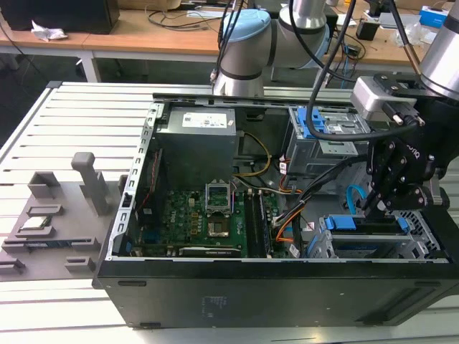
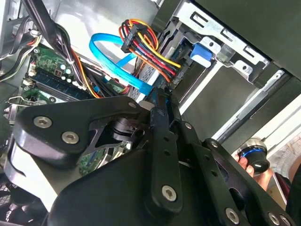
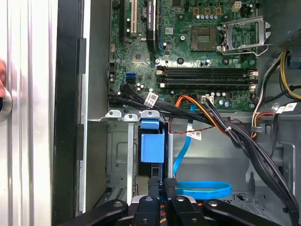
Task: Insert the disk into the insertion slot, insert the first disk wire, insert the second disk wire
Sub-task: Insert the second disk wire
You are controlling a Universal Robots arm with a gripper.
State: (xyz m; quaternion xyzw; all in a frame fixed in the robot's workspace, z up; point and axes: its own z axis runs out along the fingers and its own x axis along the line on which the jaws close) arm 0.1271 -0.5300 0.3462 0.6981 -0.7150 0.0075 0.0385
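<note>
The gripper is hovering over the disk in the insertion slot, seemingly pinching the first disk wire; the grasp is partly hidden.

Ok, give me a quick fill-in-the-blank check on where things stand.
1. The disk lies inside the insertion ____.
2. The second disk wire is a flat looped cable, coloured light ____.
3. In the exterior view, the pincer hangs over the case's ____ end.

Missing words: slot; blue; right
</note>
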